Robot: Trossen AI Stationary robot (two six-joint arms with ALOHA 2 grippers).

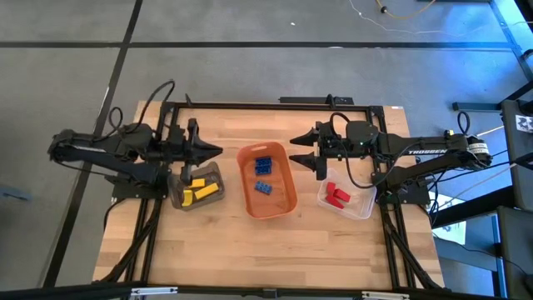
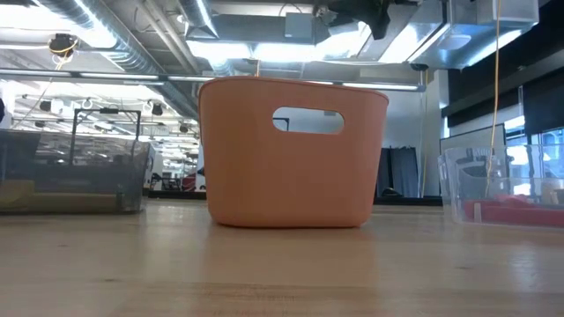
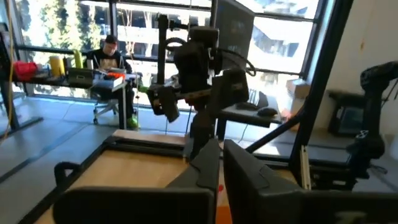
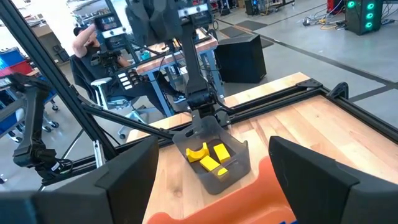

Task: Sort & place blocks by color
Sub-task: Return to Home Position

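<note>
Right gripper [image 1: 296, 150] hangs spread and empty; left gripper [image 1: 218, 151] looks pressed together. Between the 2 sits the orange tub [image 1: 279, 205] holding blue blocks [image 1: 263, 175]. Yellow blocks [image 1: 201, 191] lie just beside the left, red blocks [image 1: 336, 196] just beside the right. Retreat high, clear of the tub.

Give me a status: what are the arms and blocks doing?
Left gripper shut, right gripper open, both empty. Yellow blocks in dark bin, blue blocks in orange tub, red blocks in clear bin. Nothing in the way.
</note>
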